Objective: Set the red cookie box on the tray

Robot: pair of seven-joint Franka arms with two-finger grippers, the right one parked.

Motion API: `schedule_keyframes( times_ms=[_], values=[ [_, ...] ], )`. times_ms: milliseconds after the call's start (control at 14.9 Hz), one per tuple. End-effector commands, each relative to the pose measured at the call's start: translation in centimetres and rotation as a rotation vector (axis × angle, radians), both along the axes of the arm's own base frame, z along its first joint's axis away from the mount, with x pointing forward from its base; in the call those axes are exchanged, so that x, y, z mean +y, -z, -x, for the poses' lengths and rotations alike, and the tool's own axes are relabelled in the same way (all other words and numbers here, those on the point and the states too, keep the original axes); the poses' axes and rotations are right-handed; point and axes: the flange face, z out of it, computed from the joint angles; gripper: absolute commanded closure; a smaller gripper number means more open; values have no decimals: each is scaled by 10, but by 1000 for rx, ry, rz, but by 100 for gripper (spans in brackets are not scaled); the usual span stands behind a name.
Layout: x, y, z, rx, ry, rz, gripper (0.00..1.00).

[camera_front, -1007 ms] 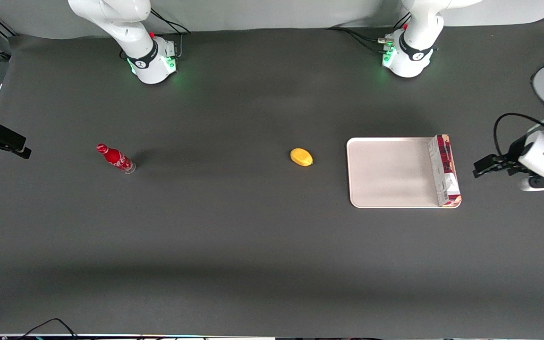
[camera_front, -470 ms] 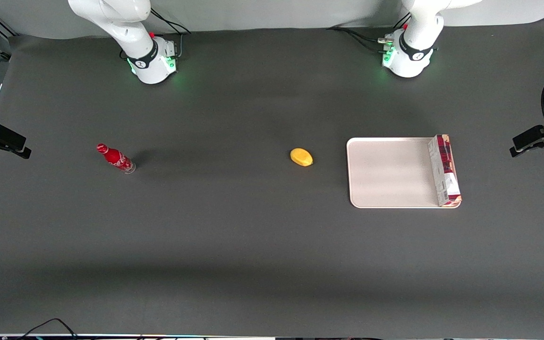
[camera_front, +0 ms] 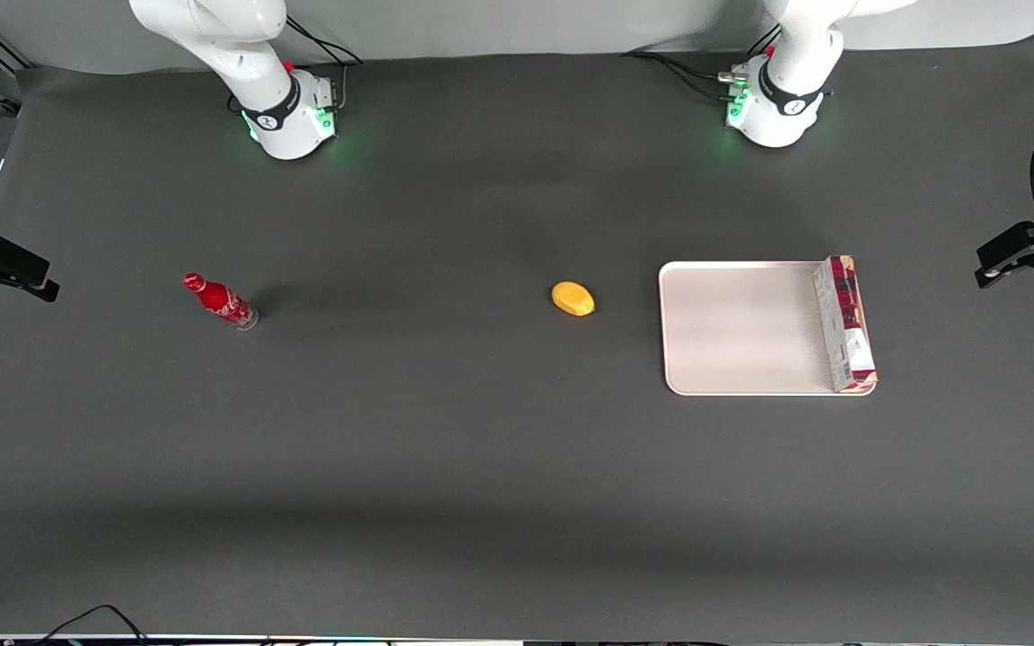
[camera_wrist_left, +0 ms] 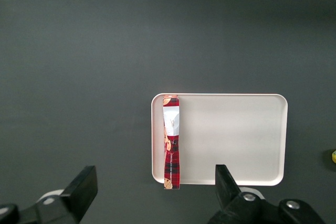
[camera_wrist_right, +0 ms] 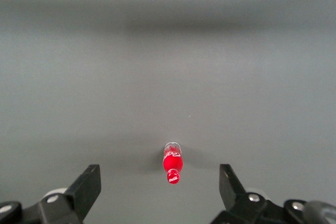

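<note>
Since red cookie box (camera_front: 845, 323) already lies on tray (camera_front: 741, 327) along edge toward working arm's end, pincer (camera_wrist_left: 152, 195) hangs high above, spread, empty. Judgement: retreat clear (no nudging box); rim overhang uncertain.

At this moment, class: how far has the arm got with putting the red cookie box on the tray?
Done, it seems: the red cookie box lies along the edge of the tray at the working arm's end. In hand: nothing; the gripper hangs open and empty, high above the tray. Left: apparently nothing.
</note>
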Motion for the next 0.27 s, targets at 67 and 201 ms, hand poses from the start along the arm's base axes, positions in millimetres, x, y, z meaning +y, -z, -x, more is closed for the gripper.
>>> schedule_keyframes(
  times_ms=[67, 201],
  values=[
    [-4, -7, 5, 8, -4, -16, 0],
    [-4, -10, 2, 1, 8, -17, 0]
  ],
)
